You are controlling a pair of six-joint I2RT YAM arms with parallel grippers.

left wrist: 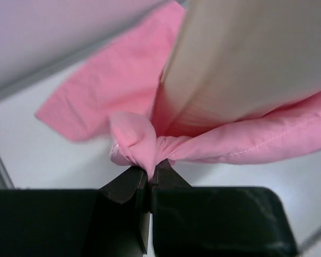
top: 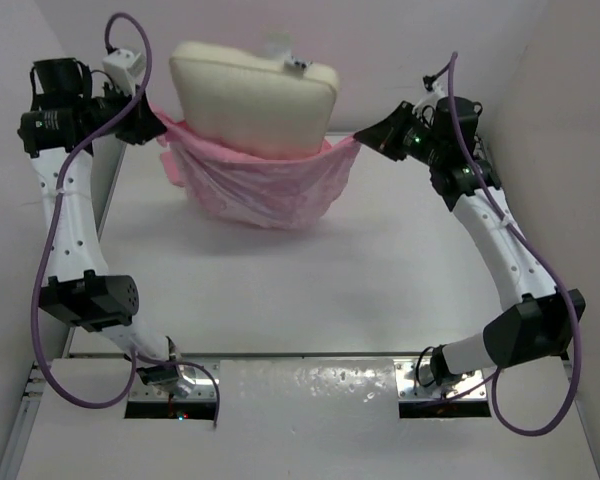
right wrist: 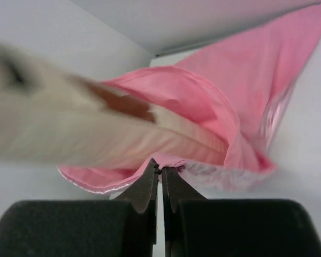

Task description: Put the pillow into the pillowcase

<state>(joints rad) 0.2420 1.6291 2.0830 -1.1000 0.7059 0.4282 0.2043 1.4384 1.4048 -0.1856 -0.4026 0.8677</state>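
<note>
The cream pillow (top: 255,95) stands partly inside the pink satin pillowcase (top: 265,185), its upper half sticking out above the open mouth. My left gripper (top: 158,122) is shut on the pillowcase's left rim; in the left wrist view the pink cloth (left wrist: 144,147) bunches at the gripper's (left wrist: 150,174) tips beside the pillow (left wrist: 246,64). My right gripper (top: 360,138) is shut on the right rim; in the right wrist view the gripper (right wrist: 160,170) pinches the pink edge (right wrist: 203,107) under the blurred pillow (right wrist: 69,134). Both hold the sack raised and stretched between them.
White walls (top: 560,80) close in the table on the left, back and right. The pillowcase's bottom (top: 280,215) hangs low over the white table (top: 310,290) near the back wall. A small white tag (top: 292,63) sits on the pillow's top edge.
</note>
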